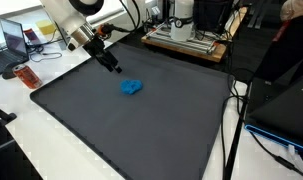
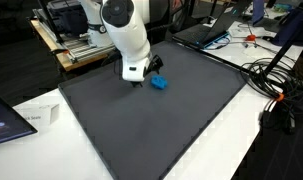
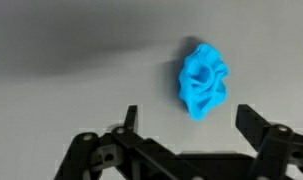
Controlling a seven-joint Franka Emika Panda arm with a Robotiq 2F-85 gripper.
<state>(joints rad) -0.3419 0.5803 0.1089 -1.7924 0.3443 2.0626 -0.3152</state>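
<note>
The gripper (image 3: 187,112) stands wide open with nothing held between its jaws. The blue crumpled lump (image 3: 203,80) lies on the dark mat (image 3: 61,40), on the part of the mat nearer the arm.

In the wrist view the lump is longer than it is wide. Its long axis runs up the picture, roughly square to the line between the two fingers (image 3: 131,125). The narrower end points back toward the gripper and the broader, folded end points away. It sits off centre, nearer the finger on the picture's right, and its lower end just reaches in between the fingertips.

This view shows the lump's folds and ridges clearly. It does not show how high the gripper hangs or whether anything touches.

In both exterior views the lump (image 1: 131,88) (image 2: 160,83) is only a small blue blob, and its long axis is hard to read there. These views do show the gripper (image 1: 113,66) (image 2: 141,78) tilted over the mat (image 1: 111,130), just beside the lump and clear of it.

An exterior view shows a laptop (image 1: 11,45) on the white table (image 1: 31,110) beyond the mat's corner, and a wooden board (image 1: 186,42) carrying equipment behind the mat. An exterior view shows a tangle of cables (image 2: 281,90) off the mat's edge, while the arm's white body (image 2: 126,30) hides part of the wrist
</note>
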